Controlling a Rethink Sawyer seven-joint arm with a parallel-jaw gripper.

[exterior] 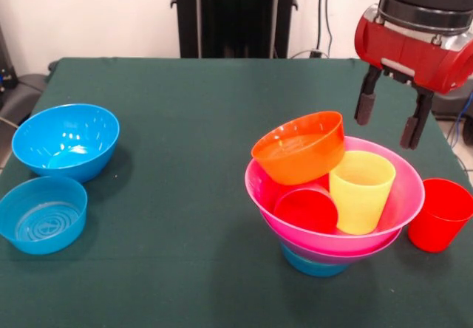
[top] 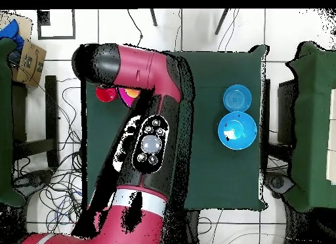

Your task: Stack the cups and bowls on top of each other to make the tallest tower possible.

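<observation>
Hiding tower [exterior: 334, 202] overhead: arm [top: 141, 123].

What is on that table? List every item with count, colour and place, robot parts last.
Pink bowl: one, wide, sitting on the pile at the front view's right.
Blue base bowl: one, small, under the pink bowl; a thin purple rim shows between them.
Orange bowl: one, tilted on the pink bowl's rim.
Yellow cup: one, upright inside the pink bowl.
Red cup in bowl: one, tipped, mouth toward the camera.
Red cup on table: one, upright, right of the pile.
Blue bowls: two at the left, the deeper one behind the shallower one.
Gripper: one, red with black fingers, open above the pink bowl's far right rim.
</observation>
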